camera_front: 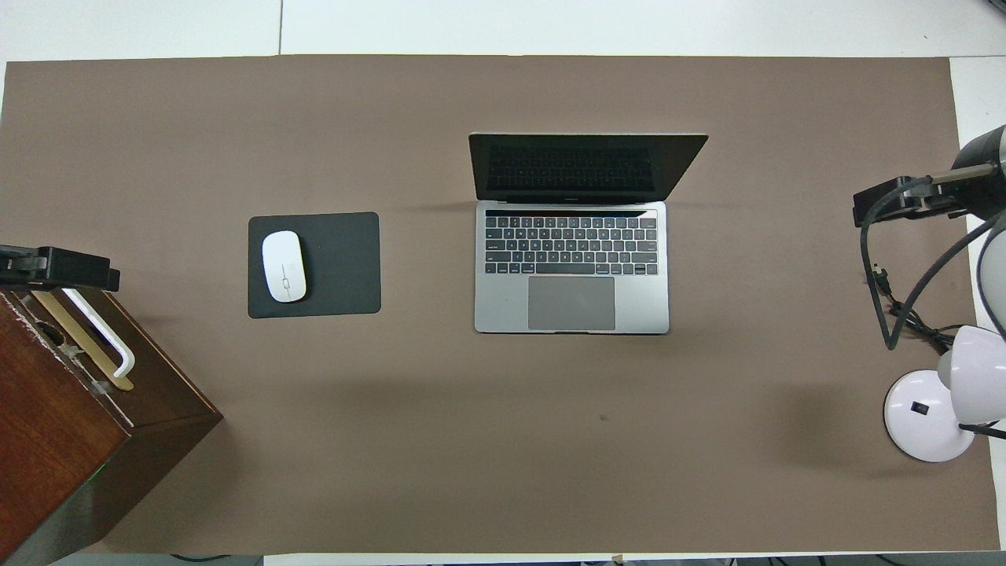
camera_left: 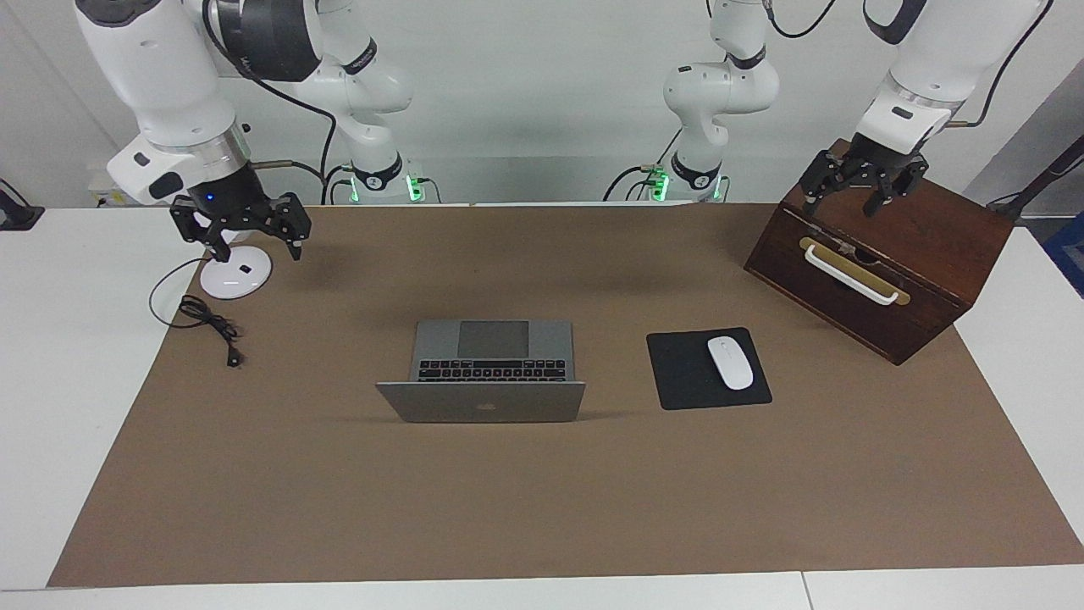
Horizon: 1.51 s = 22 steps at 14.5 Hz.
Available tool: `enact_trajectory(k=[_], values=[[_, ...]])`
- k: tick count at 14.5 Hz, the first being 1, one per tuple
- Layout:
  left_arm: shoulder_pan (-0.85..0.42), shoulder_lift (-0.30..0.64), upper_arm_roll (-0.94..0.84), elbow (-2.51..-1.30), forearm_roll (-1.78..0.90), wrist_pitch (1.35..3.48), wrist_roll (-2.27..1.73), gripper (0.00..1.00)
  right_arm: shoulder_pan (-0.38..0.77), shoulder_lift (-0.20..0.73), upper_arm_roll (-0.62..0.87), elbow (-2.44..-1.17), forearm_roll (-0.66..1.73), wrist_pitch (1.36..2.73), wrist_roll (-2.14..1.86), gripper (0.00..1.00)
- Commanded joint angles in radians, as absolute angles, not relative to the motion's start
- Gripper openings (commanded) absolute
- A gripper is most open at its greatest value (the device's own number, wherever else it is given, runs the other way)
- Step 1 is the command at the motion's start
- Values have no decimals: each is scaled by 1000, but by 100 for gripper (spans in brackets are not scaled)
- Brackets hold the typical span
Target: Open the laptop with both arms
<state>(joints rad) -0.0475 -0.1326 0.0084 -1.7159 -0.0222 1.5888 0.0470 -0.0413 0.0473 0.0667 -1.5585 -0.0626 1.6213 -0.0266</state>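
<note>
The silver-grey laptop [camera_left: 491, 352] stands open in the middle of the brown mat, its lid raised with the apple logo facing away from the robots. In the overhead view the laptop [camera_front: 571, 267] shows a dark screen, black keys and a grey trackpad. My right gripper [camera_left: 258, 246] hangs open and empty over the brown mat, well away from the laptop toward the right arm's end. My left gripper [camera_left: 864, 203] hangs open and empty over the top of a wooden box, also well away from the laptop.
A black mouse pad [camera_left: 677, 373] with a white mouse [camera_left: 730, 363] lies beside the laptop toward the left arm's end. A dark wooden box [camera_left: 923, 246] with a white handle stands at that end. A white round base [camera_left: 235, 273] and a black cable [camera_left: 207, 322] lie at the right arm's end.
</note>
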Motion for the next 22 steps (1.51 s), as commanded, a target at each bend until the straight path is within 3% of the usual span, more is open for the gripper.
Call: enact_trajectory(k=[1,6,16,22], values=[[-58,-118,15,-1683,-9,1565,48,100,-44,28,71,-1572,-58,1635,-28,100],[-55,-127,14,-1700,-9,1569,49,100,-55,101,69,-1390,-35,1496,-32,100],[-55,-133,14,-1720,-9,1583,48,100,-52,103,68,-1402,-37,1584,-11,100],[-49,-133,14,-1720,-9,1578,48,100,-80,66,57,-1419,-29,1523,-49,100]])
